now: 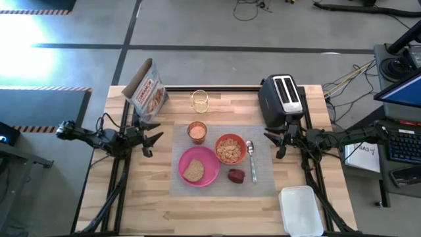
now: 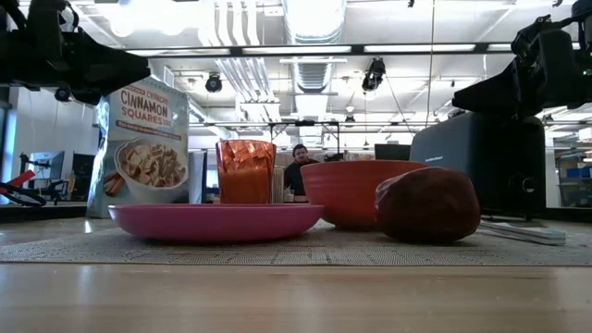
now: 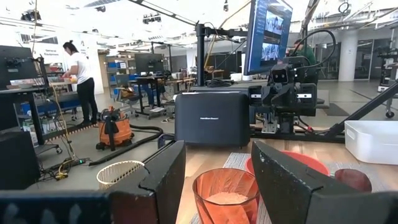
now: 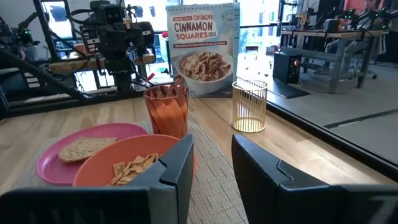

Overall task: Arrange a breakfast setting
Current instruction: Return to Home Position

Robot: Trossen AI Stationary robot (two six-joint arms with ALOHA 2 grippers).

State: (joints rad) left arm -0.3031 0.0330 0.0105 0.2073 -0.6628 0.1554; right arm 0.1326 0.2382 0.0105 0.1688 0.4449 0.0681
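Observation:
A grey mat (image 1: 263, 184) lies at the table's middle. On it a pink plate (image 1: 207, 172) carries a toast slice (image 1: 193, 170). Beside the plate stand an orange-red bowl (image 1: 230, 149) of cereal and a small orange cup (image 1: 197, 131). A metal spoon (image 1: 251, 160) and a red apple (image 1: 237, 175) also lie on the mat. My left gripper (image 1: 156, 139) hovers open off the mat's left edge, pointing at the cup (image 3: 225, 198). My right gripper (image 1: 273, 143) hovers mostly closed off the mat's right edge, facing the bowl (image 4: 124, 168). Neither touches anything.
A cereal box (image 1: 147, 89) leans at the far left. A yellow wire holder (image 1: 200, 101) stands behind the mat. A black toaster (image 1: 281, 100) sits at the far right, and a white container (image 1: 301, 209) at the near right corner. Bare wood lies along the near edge.

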